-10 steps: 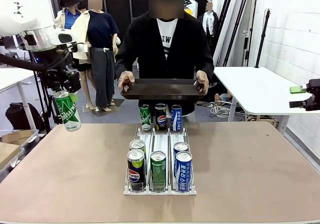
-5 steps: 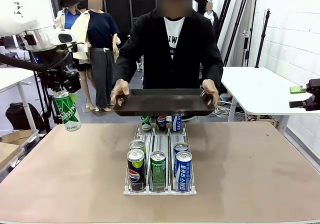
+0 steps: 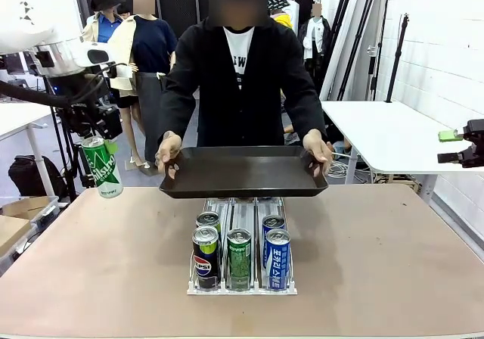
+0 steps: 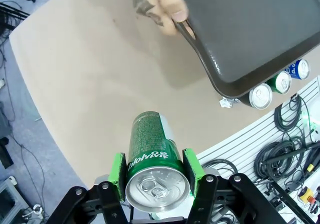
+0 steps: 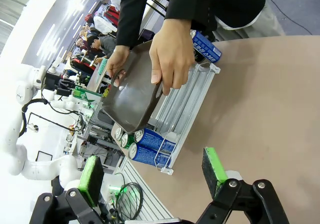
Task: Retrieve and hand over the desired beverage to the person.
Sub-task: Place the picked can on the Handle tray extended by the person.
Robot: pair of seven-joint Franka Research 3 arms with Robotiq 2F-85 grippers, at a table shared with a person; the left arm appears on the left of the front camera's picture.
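Observation:
My left gripper [image 3: 99, 148] hangs above the table's left edge, shut on a green can [image 3: 102, 168] that tilts slightly. In the left wrist view the can [image 4: 150, 149] sits between the green pads [image 4: 118, 170], top toward the camera. The person [image 3: 238, 74] stands at the far side and holds a dark tray [image 3: 242, 171] level in both hands, above the back of the can rack. The tray [image 4: 260, 29] is well to the right of the held can. My right gripper [image 3: 456, 147] is open at the far right, off the table, with nothing between its fingers [image 5: 212, 167].
A wire rack [image 3: 242, 290] in the table's middle holds several cans in three lanes: Pepsi, green and blue ones. A white side table [image 3: 393, 135] stands at the right. Brown tabletop lies bare on either side of the rack.
The person has stepped closer and brought the tray forward and down, so it now covers the back row of cans. Neither arm has moved, and the green can stays gripped.

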